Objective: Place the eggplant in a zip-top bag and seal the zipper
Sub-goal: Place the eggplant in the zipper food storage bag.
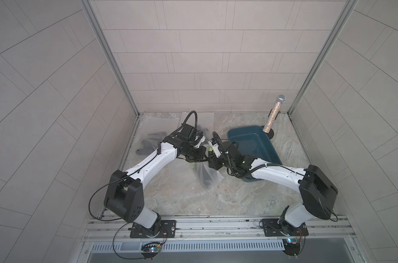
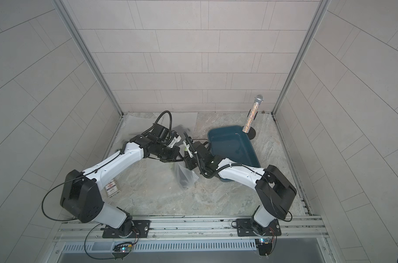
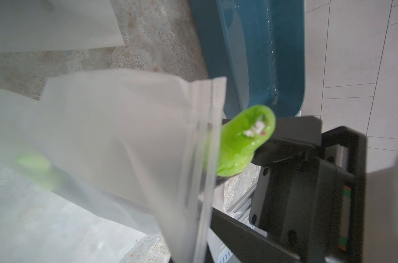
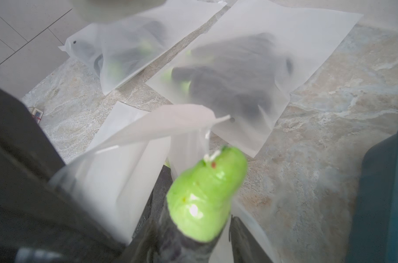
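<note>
The left gripper [image 1: 194,159] is closed tight on the zip-top bag [image 3: 116,127], pinching it near the mouth so that the frosted bag hangs down from it over the middle of the table [image 1: 227,200]. Whether the bag's lower end touches the table cannot be told.

The eggplant [image 4: 205,198] is mostly inside this bag. Its dark body shows through the plastic in both top views, while its green stem end sticks out past the zipper strip [image 3: 205,136] at the open mouth.

The right gripper [image 1: 211,157] faces the left one from just beside it, with its jaws apart. In the left wrist view its fingers [image 3: 293,134] stand on either side of the stem end, one close behind the green tip and one well below it. Whether either finger touches the eggplant cannot be told.

A dark blue tub [image 1: 252,145] lies on the table under the right arm's forearm. Behind the tub's far corner a glittery microphone [image 1: 274,113] stands tilted on a round black base.

At the back left of the table lie two more filled bags [image 4: 227,75], each with dark shapes and bits of green showing through. A small printed card [image 2: 111,187] lies on the table beside the left arm's elbow
</note>
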Robot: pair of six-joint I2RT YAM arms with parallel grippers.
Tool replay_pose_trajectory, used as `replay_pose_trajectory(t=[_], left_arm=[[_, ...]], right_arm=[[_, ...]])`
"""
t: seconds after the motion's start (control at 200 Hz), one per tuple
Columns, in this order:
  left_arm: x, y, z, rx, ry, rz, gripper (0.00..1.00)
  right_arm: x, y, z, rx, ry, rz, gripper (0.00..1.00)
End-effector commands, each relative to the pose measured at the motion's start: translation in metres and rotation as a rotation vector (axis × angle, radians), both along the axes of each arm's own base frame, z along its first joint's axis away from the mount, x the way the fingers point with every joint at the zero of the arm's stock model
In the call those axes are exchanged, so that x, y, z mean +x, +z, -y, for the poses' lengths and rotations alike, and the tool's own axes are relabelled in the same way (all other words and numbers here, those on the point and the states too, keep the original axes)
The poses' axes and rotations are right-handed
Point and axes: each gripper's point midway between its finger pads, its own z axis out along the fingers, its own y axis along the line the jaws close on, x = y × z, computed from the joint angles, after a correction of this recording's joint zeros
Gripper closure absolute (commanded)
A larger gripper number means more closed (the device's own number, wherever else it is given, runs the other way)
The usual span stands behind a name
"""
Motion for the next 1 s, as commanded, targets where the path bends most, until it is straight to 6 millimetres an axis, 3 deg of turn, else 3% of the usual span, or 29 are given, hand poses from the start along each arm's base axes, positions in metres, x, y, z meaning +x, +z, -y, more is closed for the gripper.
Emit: replay_pose_trajectory(t=[0.0,0.15,0.255,0.44,0.775,0.996], left_arm=[[0.011,0.022,0.012,-0.071,-0.031,0.115,0.98],[0.013,0.021,0.013,-0.071,-0.029,0.114,0.98],[0.014,0.021,0.013,-0.074,-0.025,0.112,0.98],[0.012,0.023,0.015,-0.082,-0.029,0.114,0.98],[0.007,0.030,0.020,-0.100,-0.062,0.131,0.98],[0.007,0.034,0.020,-0.101,-0.070,0.146,0.98]], right_arm=[[-0.020,0.029,-0.005,0.077,0.074,-0.001,0.43],[-0.016,0.047,0.020,0.120,0.015,0.035,0.43],[-0.014,0.053,0.023,0.160,0.009,0.040,0.46],[-0.009,0.052,0.008,0.216,0.034,0.019,0.56],[0.006,0.028,-0.007,0.212,0.012,-0.034,0.77],[0.005,0.016,-0.019,0.205,0.040,-0.087,0.76]])
